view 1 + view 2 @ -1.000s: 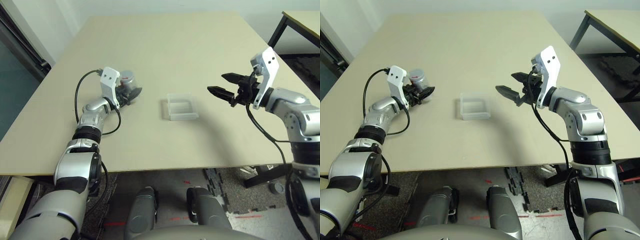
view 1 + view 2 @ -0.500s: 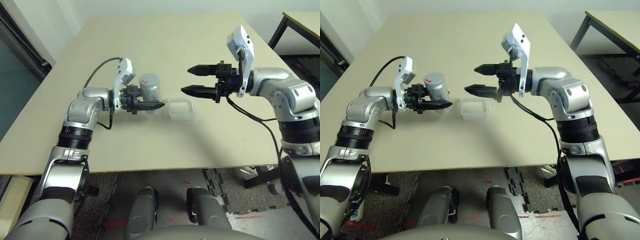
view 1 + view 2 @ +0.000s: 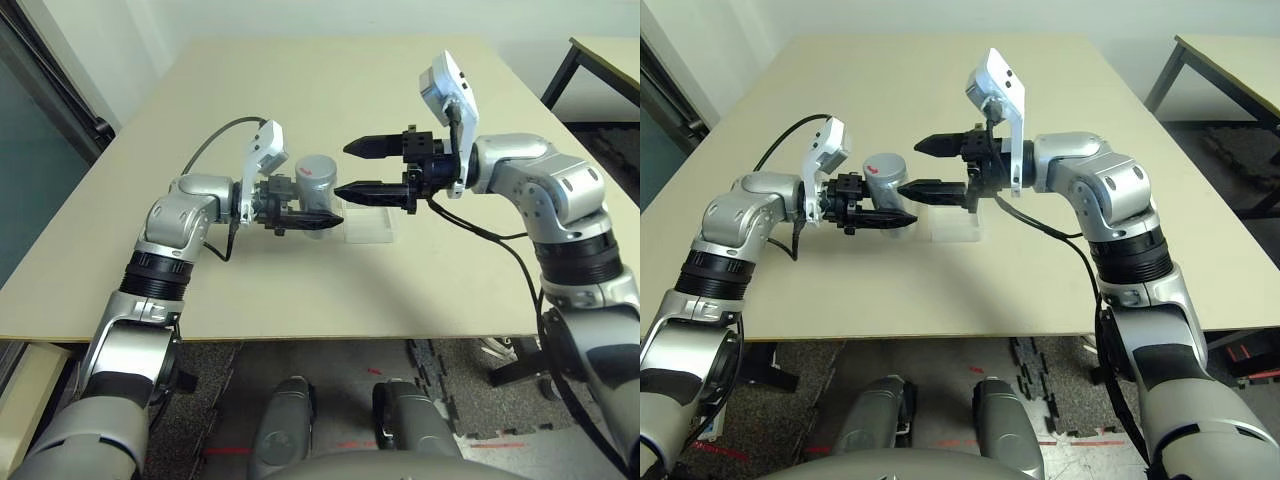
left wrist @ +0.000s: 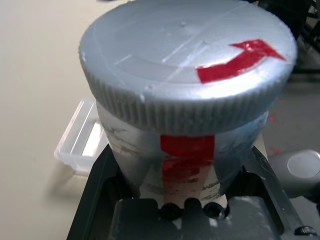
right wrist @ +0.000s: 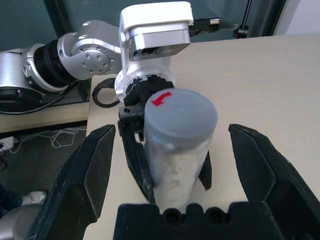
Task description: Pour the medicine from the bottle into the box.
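Jaws pinching the bottle (image 3: 318, 182) on your left gripper (image 3: 305, 212), your right gripper (image 3: 368, 167) spread wide just short of its cap, just left of the box (image 3: 370, 224).

we're looking at a plain beige table (image 3: 330, 90), matte top, just the little clear plastic box (image 3: 372, 223) sitting flat on it around the middle, open side up, second table corner (image 3: 600, 55) off to the right
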